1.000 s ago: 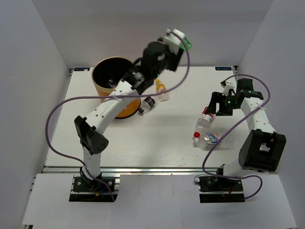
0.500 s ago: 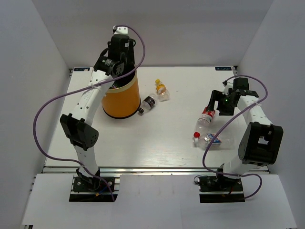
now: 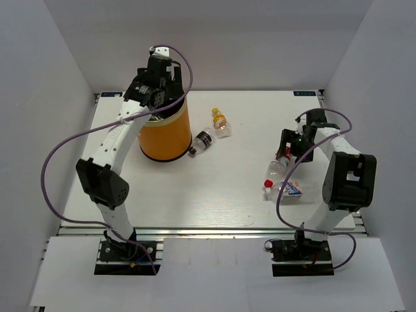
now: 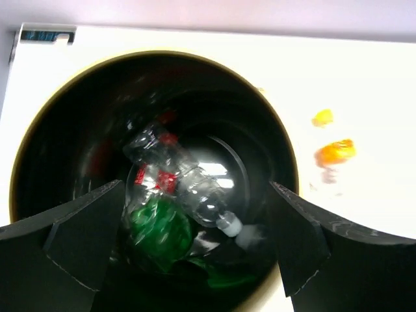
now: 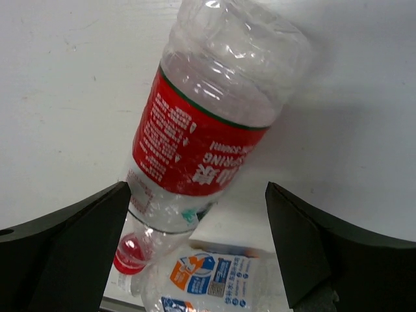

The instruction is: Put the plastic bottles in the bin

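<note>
The orange bin (image 3: 166, 136) stands at the back left. My left gripper (image 3: 155, 97) hangs over its mouth, and in the left wrist view it (image 4: 196, 190) is open and empty above the bin's black inside (image 4: 78, 117). Below the jaws lie a blurred clear bottle with a red label (image 4: 179, 175) and a green bottle (image 4: 159, 227). My right gripper (image 3: 286, 148) is open, straddling a red-labelled bottle (image 5: 201, 130) that lies on the table without being gripped. A blue-labelled bottle (image 5: 214, 283) lies just in front of it.
A yellow-orange-capped bottle (image 3: 221, 122) and a black-labelled bottle (image 3: 201, 143) lie on the white table (image 3: 227, 188) to the right of the bin. The red-labelled bottle (image 3: 278, 166) and the blue-labelled bottle (image 3: 286, 189) lie together at the right. Grey walls enclose the table.
My left arm swung from right of the bin to over its mouth and opened, and the green bottle it held now lies inside. My right gripper moved down over the red-labelled bottle.
</note>
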